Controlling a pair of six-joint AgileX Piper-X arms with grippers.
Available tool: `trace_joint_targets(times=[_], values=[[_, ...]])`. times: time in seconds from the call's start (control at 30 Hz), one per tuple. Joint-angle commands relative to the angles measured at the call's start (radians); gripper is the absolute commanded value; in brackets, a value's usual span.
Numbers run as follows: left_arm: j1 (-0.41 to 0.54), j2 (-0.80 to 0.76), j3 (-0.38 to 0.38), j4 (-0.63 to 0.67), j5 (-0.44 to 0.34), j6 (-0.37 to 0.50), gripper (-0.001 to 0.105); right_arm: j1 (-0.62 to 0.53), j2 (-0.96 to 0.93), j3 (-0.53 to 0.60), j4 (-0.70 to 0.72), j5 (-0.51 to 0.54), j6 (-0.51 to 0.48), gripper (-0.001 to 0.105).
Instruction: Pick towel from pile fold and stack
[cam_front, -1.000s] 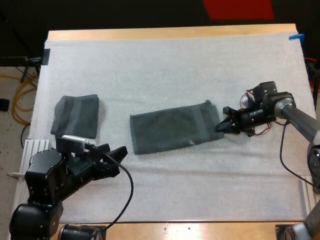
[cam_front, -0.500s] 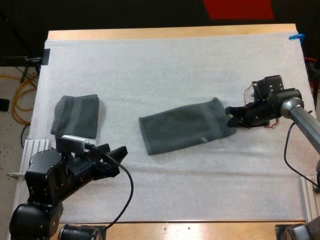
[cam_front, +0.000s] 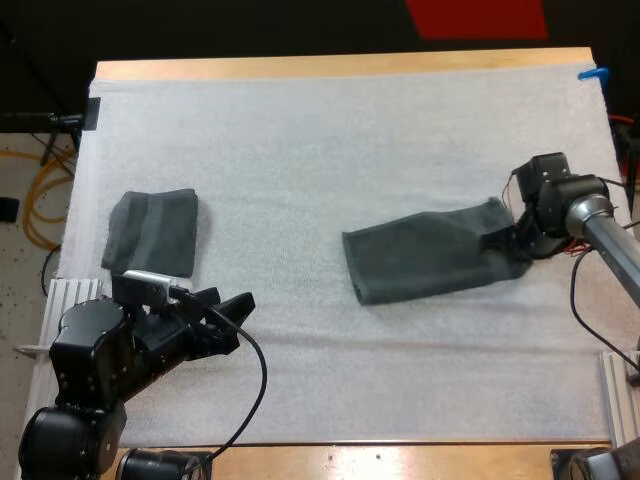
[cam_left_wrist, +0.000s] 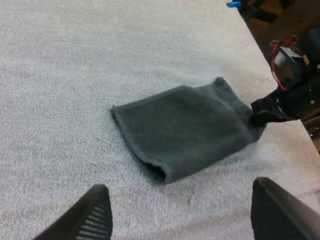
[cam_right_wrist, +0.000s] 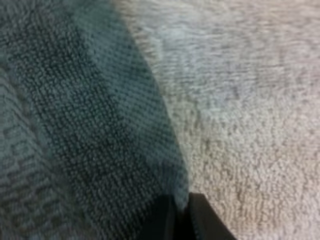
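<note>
Your R gripper (cam_front: 517, 243) sits at the right side of the mat (cam_front: 320, 140), fingers pinched narrow on the right end of the big towel (cam_front: 430, 252). In the R wrist view the two black fingertips (cam_right_wrist: 162, 217) meet right at the cloth's edge, w/ towel (cam_right_wrist: 75, 125) on one side and bare mat (cam_right_wrist: 250, 100) on the other.

The big towel lies flat, right of centre, skewed a bit: its right end is farther than its left end. The left wrist view shows it folded double (cam_left_wrist: 185, 130), fold lip open toward the near side, w/ the R gripper (cam_left_wrist: 272, 110) at its far-right corner.

Your L gripper (cam_front: 228, 300) is at the near left, high over the mat, fingers wide apart and holding nothing; from its own cam (cam_left_wrist: 180, 187) both fingers stand clear of the cloth.

The small folded towel (cam_front: 152, 232) rests at the left of the mat, just beyond the L gripper, well apart from the big towel. The wooden table (cam_front: 330, 66) shows past the mat's far edge.
</note>
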Motion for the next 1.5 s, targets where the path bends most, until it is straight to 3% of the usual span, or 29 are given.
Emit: trace_joint_targets(times=[0.0,0.2,0.37,0.67,1.13,1.47], values=[[0.0,-0.003,-0.01,0.003,0.007,-0.001,0.058,0.0,-0.018,-0.011,0.019,0.03,-0.019,0.0],[0.0,-0.003,-0.01,0.003,0.007,-0.001,0.058,0.039,-0.066,-0.054,0.025,-0.135,-0.045,0.0],[0.0,-0.003,-0.01,0.003,0.007,-0.001,0.058,0.17,-0.096,-0.102,0.031,-0.251,-0.009,0.0],[0.0,-0.003,-0.01,0.003,0.007,-0.001,0.058,0.397,-0.09,-0.113,-0.058,-0.301,0.102,0.0],[0.0,-0.003,-0.01,0.003,0.007,-0.001,0.058,0.454,0.001,-0.117,-0.112,-0.514,0.204,0.0],[0.0,-0.003,-0.01,0.003,0.007,-0.001,0.058,0.529,0.008,-0.117,-0.188,-0.532,0.264,0.0]])
